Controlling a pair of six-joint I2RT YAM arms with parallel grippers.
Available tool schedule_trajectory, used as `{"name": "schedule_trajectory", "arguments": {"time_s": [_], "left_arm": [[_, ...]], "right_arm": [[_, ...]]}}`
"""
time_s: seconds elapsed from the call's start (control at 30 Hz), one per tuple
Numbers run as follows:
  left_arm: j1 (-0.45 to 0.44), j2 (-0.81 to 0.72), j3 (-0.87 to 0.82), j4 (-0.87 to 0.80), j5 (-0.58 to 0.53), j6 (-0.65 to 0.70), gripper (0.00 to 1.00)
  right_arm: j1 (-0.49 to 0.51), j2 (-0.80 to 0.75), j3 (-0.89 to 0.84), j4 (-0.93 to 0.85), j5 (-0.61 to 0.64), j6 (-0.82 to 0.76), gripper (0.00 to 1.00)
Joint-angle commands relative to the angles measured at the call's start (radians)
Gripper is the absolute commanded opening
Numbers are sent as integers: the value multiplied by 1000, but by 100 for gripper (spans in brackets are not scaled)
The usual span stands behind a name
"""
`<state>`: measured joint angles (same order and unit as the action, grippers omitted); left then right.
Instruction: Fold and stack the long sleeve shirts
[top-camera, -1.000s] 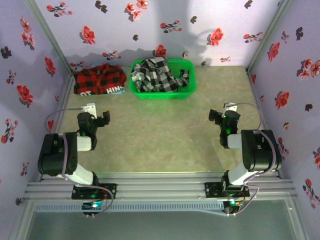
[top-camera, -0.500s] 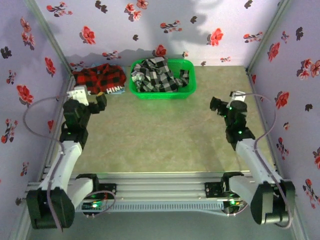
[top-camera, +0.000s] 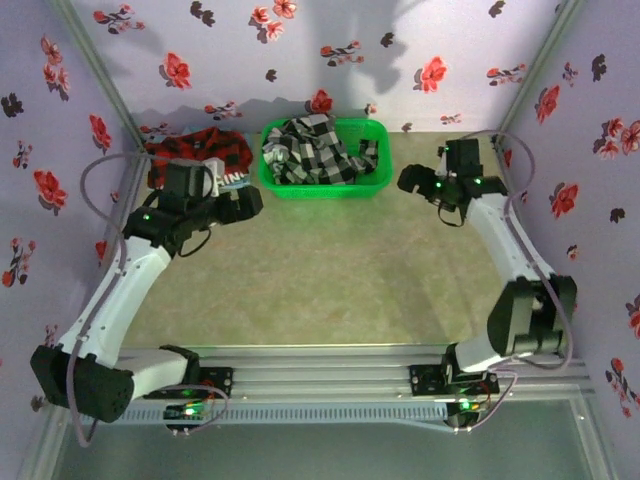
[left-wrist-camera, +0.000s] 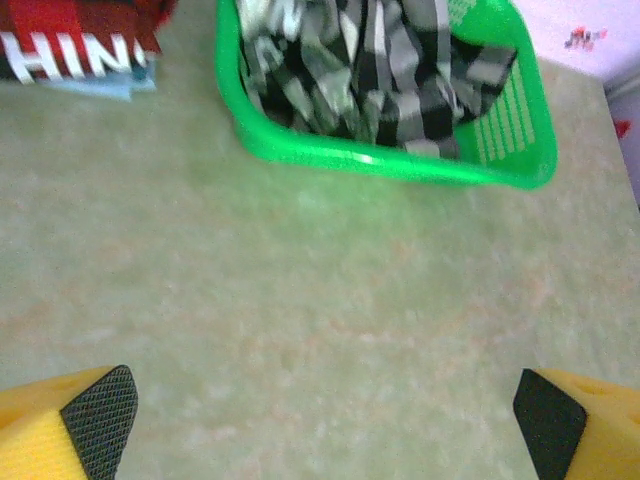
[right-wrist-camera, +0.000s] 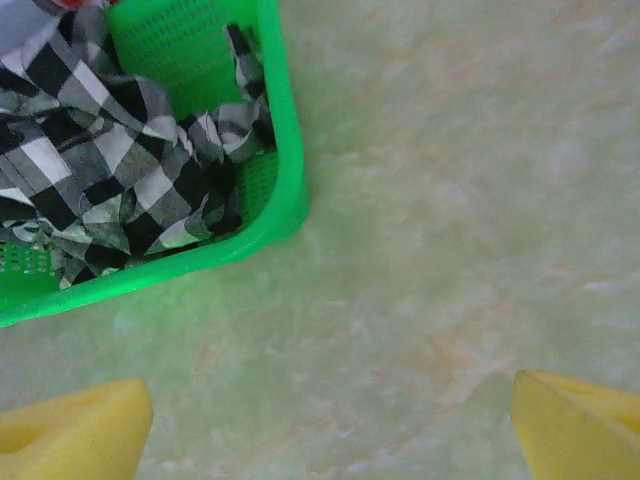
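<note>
The black-and-white checked shirt (top-camera: 318, 150) lies crumpled in the green basket (top-camera: 325, 188) at the back of the table, also seen as checked shirt (left-wrist-camera: 370, 70) and checked shirt (right-wrist-camera: 110, 170). The red-and-black plaid shirt (top-camera: 205, 150) with white lettering lies folded at the back left, its lettered edge (left-wrist-camera: 70, 50) showing in the left wrist view. My left gripper (top-camera: 245, 205) hovers open just left of the basket's front corner, yellow fingers (left-wrist-camera: 70, 435) wide apart over bare table. My right gripper (top-camera: 412, 180) is open right of the basket, fingers (right-wrist-camera: 70, 435) spread with nothing between.
The green basket (left-wrist-camera: 400, 160) stands against the back wall, with its right front corner (right-wrist-camera: 285, 200) near my right gripper. Flowered walls close in the table on three sides. A pale blue cloth edge (left-wrist-camera: 105, 88) peeks from under the plaid shirt. Bare tabletop (top-camera: 330, 270) spreads in front of the basket.
Both arms have reached forward from near their bases toward the back of the table: the left gripper swung in toward the basket's left side, the right gripper toward its right side.
</note>
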<state>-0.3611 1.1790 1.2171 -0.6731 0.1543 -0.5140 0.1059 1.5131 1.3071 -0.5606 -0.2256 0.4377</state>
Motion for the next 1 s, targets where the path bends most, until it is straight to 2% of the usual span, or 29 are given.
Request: {"name": "schedule_trajectory", "arguments": {"time_s": [0.0,0.07,0.23,0.47,0.57,0.67,0.77,0.9,0.97], "left_arm": [[-60,-12,27,-76,24,-65,100],[-96,-14,9,-75,24,-85,100],[-160,-41,-31,-94,21,-123,100],[-168,-69,-1,-160,5,-136,100],[-167,-54,23,-174,-45,-130,100],[-167,1,79,-182,-70,-87,100],[-168,82,173,-192,-121,-31,100],[-167,225,322,-188,-159,43,100],[-167,314,389,-198,-177,65,100]], "right_arm": [[3,119,101,-11,-141,72,84],[4,217,176,-7,-156,82,77],[8,423,323,7,-155,113,68],[9,603,427,68,-158,179,57],[19,661,464,84,-163,202,45],[29,686,463,111,-144,234,39],[40,685,450,99,-111,245,24],[62,602,320,122,-103,252,10],[76,522,216,134,-87,260,6]]}}
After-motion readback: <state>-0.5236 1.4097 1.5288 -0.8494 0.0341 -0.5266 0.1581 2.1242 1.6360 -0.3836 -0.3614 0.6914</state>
